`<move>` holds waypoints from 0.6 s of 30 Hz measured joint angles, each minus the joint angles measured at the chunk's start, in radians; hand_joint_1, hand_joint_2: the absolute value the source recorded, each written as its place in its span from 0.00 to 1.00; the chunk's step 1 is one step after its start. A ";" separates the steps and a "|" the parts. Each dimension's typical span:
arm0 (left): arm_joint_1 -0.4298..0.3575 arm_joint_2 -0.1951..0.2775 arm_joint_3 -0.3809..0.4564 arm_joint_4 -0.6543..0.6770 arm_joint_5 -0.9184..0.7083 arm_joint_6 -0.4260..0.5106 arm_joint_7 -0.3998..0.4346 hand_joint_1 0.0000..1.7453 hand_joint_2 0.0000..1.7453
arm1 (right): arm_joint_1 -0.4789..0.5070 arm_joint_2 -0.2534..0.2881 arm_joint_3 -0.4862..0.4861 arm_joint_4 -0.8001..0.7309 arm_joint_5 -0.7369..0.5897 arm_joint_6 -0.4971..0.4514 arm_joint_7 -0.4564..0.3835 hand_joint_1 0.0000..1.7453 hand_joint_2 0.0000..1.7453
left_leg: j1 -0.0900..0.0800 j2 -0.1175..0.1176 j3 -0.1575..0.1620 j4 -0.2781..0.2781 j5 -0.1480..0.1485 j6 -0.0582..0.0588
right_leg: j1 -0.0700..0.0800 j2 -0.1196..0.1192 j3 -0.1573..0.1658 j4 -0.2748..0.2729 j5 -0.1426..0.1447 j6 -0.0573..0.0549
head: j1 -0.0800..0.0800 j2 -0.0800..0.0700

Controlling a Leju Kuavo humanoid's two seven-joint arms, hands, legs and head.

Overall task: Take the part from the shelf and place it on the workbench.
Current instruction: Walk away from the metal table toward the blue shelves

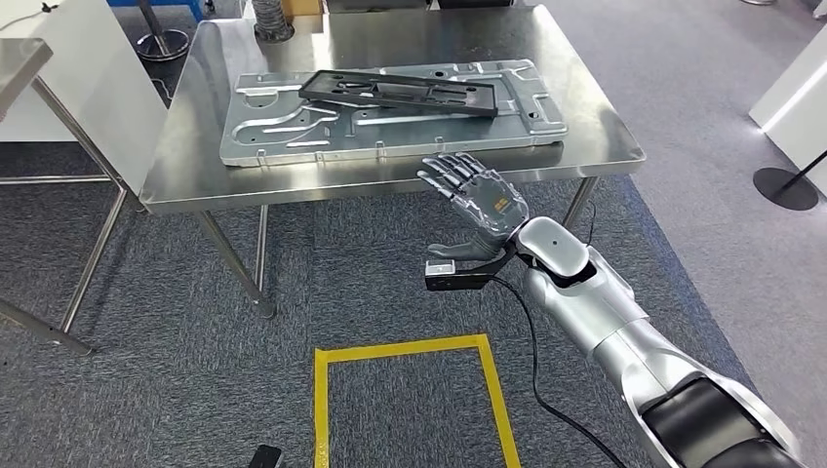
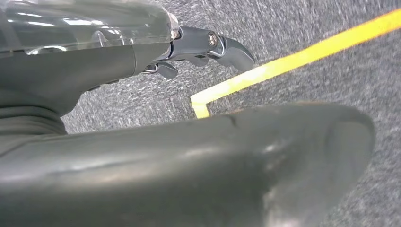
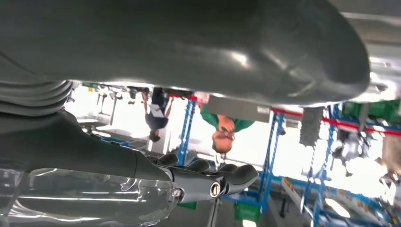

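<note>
Far edge of the brushed stainless-steel worktop (image 1: 195, 185) just inside the frame. On it lies a ribbed silver pressed-metal panel (image 1: 293, 132); a flat black rectangular frame part (image 1: 400, 93) rests across it. Right hand (image 1: 476, 195) hovers at the near edge, fingers spread, holding nothing. Left hand (image 2: 198, 47) blurred above grey carpet (image 2: 331, 80); grip unclear.

I stand in a factory workshop; a stainless steel workbench (image 1: 390, 180) is before me on grey carpet (image 1: 176, 370), with a stamped sheet-metal panel (image 1: 390, 122) lying on it; on the floor just short of the workbench a rectangle of yellow tape (image 1: 414, 347) marks a standing spot; beyond the workbench, blue steel racking (image 3: 272, 151) rises, with two people (image 3: 222, 130) among it.
</note>
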 joint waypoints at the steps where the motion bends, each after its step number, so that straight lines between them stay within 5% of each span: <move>1: -0.002 0.000 0.000 0.000 0.000 0.000 0.000 0.00 0.00 | 0.001 0.001 -0.004 -0.002 0.002 -0.001 0.000 0.00 0.00 | 0.000 -0.007 -0.004 0.002 0.002 -0.005 | 0.000 0.014 0.026 -0.044 0.005 -0.005 | 0.000 0.000; 4: -0.004 0.001 0.000 0.000 0.001 0.001 -0.001 0.00 0.00 | 0.005 0.004 -0.009 -0.006 0.006 -0.001 0.001 0.00 0.00 | 0.003 -0.028 -0.015 0.001 0.009 -0.026 | 0.003 0.005 0.035 -0.068 0.004 -0.022 | 0.000 0.000; 6: -0.003 0.001 0.000 0.000 0.000 0.003 -0.001 0.00 0.00 | 0.006 0.003 -0.010 -0.013 0.013 -0.001 0.003 0.00 0.00 | 0.003 -0.019 -0.028 0.022 -0.007 -0.036 | 0.000 -0.014 0.039 -0.079 0.010 -0.037 | 0.000 0.000; 9: -0.002 0.001 -0.001 0.000 -0.003 0.003 0.001 0.00 0.00 | 0.015 -0.002 -0.017 -0.024 0.032 0.001 0.010 0.00 0.00 | 0.004 0.014 -0.107 0.193 -0.096 -0.043 | 0.004 -0.037 0.040 -0.086 0.013 -0.051 | 0.000 0.000; 11: 0.001 0.001 -0.002 0.000 -0.006 0.002 0.003 0.00 0.00 | 0.031 -0.003 -0.021 -0.030 0.040 0.001 0.012 0.00 0.00 | 0.004 0.019 -0.149 0.287 -0.123 -0.045 | 0.007 -0.047 0.038 -0.083 0.013 -0.051 | 0.000 0.000; 13: 0.003 0.002 -0.002 0.000 -0.008 0.002 0.005 0.00 0.00 | 0.043 -0.003 -0.025 -0.037 0.043 0.001 0.012 0.00 0.00 | 0.004 0.021 -0.119 0.232 -0.076 -0.043 | 0.008 -0.051 0.037 -0.078 0.012 -0.050 | 0.000 0.000; 15: 0.003 0.002 -0.003 0.000 -0.008 -0.001 0.007 0.00 0.00 | 0.047 -0.003 -0.030 -0.046 0.043 0.002 0.012 0.00 0.00 | 0.003 0.024 -0.051 0.095 -0.014 -0.036 | 0.011 -0.052 0.036 -0.071 0.010 -0.045 | 0.000 0.000; 18: 0.002 0.003 -0.003 0.000 -0.001 -0.008 0.011 0.00 0.00 | 0.048 -0.004 -0.036 -0.053 0.043 0.012 0.010 0.00 0.00 | -0.001 0.025 -0.017 0.018 0.004 -0.024 | 0.017 -0.051 0.026 -0.063 0.015 -0.030 | 0.000 0.000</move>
